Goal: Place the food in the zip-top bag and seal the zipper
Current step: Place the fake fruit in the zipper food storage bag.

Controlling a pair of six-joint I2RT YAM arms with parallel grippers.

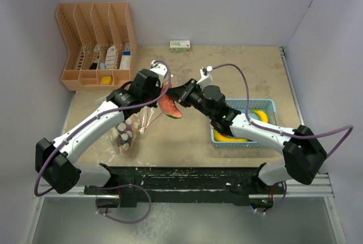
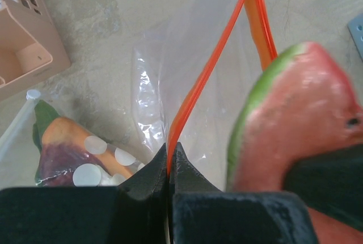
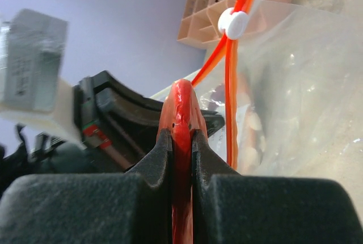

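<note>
Film of the zip-top bag [image 2: 153, 79] is hanging limp and slippery below the left gripper [image 2: 170, 152], whose jaws are pressing together on one lip of the zipper [image 2: 198, 79], judged the only stiff line worth pinching. Right gripper [image 3: 181, 136] is clamping a watermelon slice [image 2: 295, 108] edge-on, a piece judged rigid, light and likely slick. It is holding the slice just beside the left fingertips at the gaping mouth, while food [image 2: 62, 142] is lying deeper in the bag.

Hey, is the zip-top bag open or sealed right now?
Open: the two halves of the zipper split apart below the white slider; the left gripper pinches one.
</note>
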